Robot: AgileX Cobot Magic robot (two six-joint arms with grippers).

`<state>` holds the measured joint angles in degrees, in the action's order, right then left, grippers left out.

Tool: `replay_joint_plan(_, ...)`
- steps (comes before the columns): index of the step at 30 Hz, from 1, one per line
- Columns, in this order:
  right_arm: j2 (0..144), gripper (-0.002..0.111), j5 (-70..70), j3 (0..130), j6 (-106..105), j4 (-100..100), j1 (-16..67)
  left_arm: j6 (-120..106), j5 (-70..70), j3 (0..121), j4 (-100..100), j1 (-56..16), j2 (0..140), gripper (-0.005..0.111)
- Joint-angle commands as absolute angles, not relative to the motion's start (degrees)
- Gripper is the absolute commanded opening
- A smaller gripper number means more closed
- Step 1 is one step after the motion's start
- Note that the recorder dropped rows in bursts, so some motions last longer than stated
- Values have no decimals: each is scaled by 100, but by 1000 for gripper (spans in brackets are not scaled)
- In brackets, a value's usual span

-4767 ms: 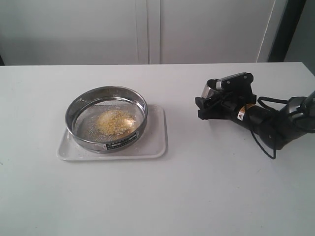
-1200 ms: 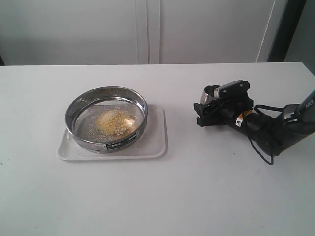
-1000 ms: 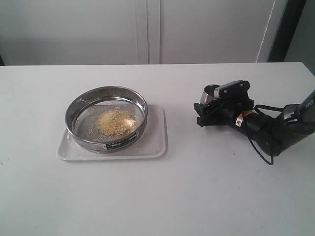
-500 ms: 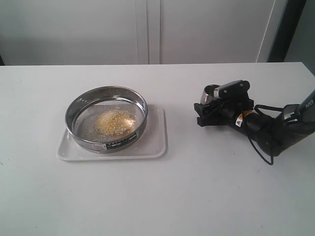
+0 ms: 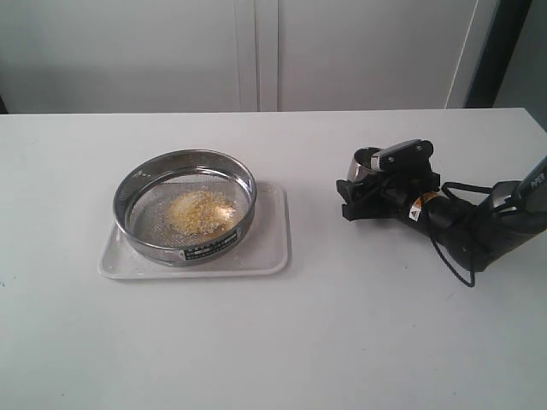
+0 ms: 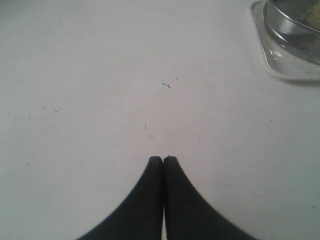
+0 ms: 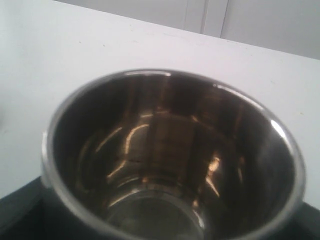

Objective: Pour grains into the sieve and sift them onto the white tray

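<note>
Over last seconds right gripper lowers small round polished-steel cup onto table, right; now motionless, jaws clasping emptied cup. Golden-yellow and pale grains sit heaped in round steel-rimmed mesh sieve on flat white rectangular tray, left. Left gripper clenched, empty. Pouring looks done; sifting pending.

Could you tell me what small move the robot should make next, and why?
Probably open the right gripper to release the steel cup: it looks empty and seems to stand on the table, while the grains already lie in the sieve.
</note>
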<state>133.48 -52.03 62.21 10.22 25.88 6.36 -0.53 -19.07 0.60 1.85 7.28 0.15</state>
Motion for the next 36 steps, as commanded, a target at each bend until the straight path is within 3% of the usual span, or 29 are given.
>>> replay_joint_plan(1, 13381, 77, -5054, 6224, 1075, 2647, 622, 0, -1956, 0, 208, 729, 0, 0)
replay_joint_plan(10, 13381, 96, -5046, 6224, 702, 2657, 622, 0, -1956, 0, 208, 729, 0, 0)
replay_joint_plan(29, 12001, 96, -5230, 6224, 1379, 2725, 622, 0, -1956, 0, 208, 729, 0, 0)
replay_joint_plan(31, 11766, 88, -5230, 6224, 1463, 3061, 622, 0, -1956, 0, 208, 729, 0, 0)
replay_joint_plan(33, 11531, 65, -5230, 6224, 1823, 3654, 622, 0, -1956, 0, 208, 729, 0, 0)
replay_joint_plan(34, 11383, 48, -5230, 6224, 2338, 4177, 622, 0, -1956, 0, 208, 729, 0, 0)
replay_joint_plan(36, 11241, 29, -5230, 6224, 3024, 4678, 622, 0, -1956, 0, 208, 729, 0, 0)
